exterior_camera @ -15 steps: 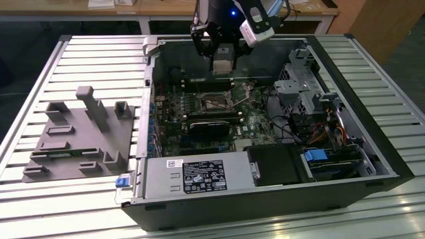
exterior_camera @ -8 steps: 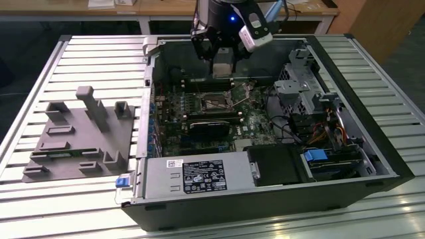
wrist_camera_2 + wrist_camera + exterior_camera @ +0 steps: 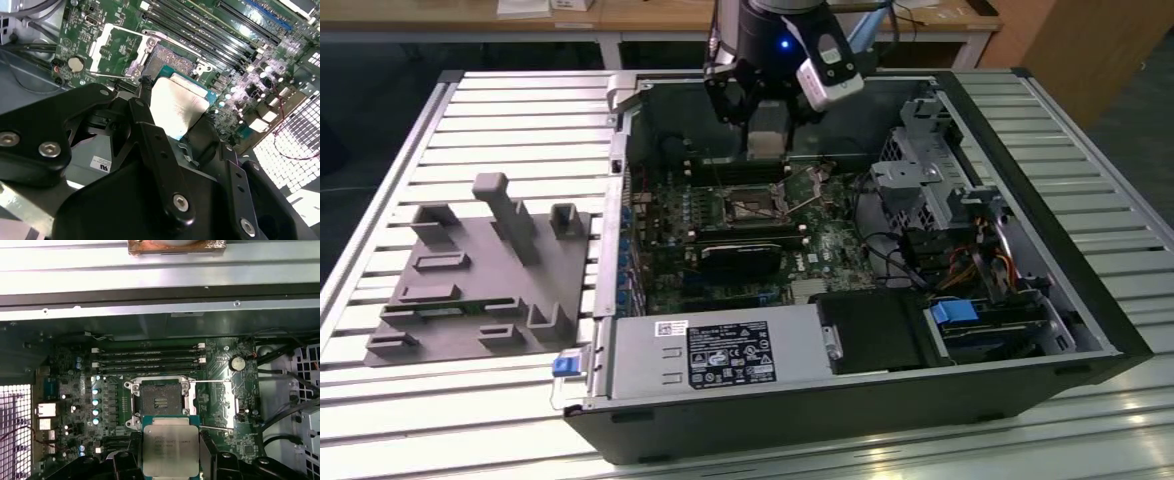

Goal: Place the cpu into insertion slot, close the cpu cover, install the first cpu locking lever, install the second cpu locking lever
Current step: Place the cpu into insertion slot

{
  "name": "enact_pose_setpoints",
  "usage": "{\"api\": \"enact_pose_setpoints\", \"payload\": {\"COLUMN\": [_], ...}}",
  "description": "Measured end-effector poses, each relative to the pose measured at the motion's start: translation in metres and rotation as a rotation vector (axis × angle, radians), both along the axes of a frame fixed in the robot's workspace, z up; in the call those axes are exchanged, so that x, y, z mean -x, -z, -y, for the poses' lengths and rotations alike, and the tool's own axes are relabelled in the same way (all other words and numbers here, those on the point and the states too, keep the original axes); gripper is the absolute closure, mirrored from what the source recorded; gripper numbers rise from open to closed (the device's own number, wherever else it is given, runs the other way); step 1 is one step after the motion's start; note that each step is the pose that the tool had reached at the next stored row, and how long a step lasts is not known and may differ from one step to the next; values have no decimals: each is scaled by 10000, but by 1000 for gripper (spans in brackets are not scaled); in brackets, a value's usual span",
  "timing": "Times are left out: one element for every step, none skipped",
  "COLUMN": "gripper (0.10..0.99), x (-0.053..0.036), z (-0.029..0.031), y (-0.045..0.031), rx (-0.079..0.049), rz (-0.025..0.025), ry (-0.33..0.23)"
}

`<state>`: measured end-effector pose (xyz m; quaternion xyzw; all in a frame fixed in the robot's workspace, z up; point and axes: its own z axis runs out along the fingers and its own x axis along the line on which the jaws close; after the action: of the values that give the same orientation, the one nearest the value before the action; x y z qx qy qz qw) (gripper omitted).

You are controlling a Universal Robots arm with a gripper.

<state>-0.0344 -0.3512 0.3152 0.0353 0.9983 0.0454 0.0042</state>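
My gripper (image 3: pixel 767 150) hangs inside the open computer case, shut on the cpu (image 3: pixel 767 138). In both wrist views the cpu (image 3: pixel 167 450) (image 3: pixel 175 102) is a square silver-grey chip on a green edge, clamped between the black fingers (image 3: pixel 131 457). It is held in the air just short of the insertion slot (image 3: pixel 160 400) (image 3: pixel 172 62), whose dark pin field is bare. In the exterior view the insertion slot (image 3: pixel 750 208) lies on the green board below the gripper. The cpu cover (image 3: pixel 232 405) (image 3: pixel 125 31) is swung open to one side of the slot.
Long black memory slots (image 3: pixel 150 357) run beside the socket. A black block (image 3: pixel 744 258) sits on the board near the socket. The case also holds a power supply (image 3: pixel 707 355), a drive cage (image 3: pixel 921 170) and cables. A grey fixture (image 3: pixel 480 270) lies outside at the exterior view's left.
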Motion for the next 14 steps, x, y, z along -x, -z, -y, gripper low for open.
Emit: {"api": "enact_pose_setpoints", "payload": {"gripper": [549,549,549,549,549,549,549,549,549,549,549,549,549,549], "x": [0,0,0,0,0,0,0,0,0,0,0,0,0,0], "z": [0,0,0,0,0,0,0,0,0,0,0,0,0,0], "y": [9,19,28,37,45,54,62,70,78,87,95,103,110,118], "rx": [0,0,0,0,0,0,0,0,0,-1,-1,-1,0,-1], "rz": [0,1,0,0,0,0,0,0,0,0,0,0,0,0], "ry": [150,343,521,702,881,1063,1241,1421,1601,1797,1977,2161,2343,2522]}}
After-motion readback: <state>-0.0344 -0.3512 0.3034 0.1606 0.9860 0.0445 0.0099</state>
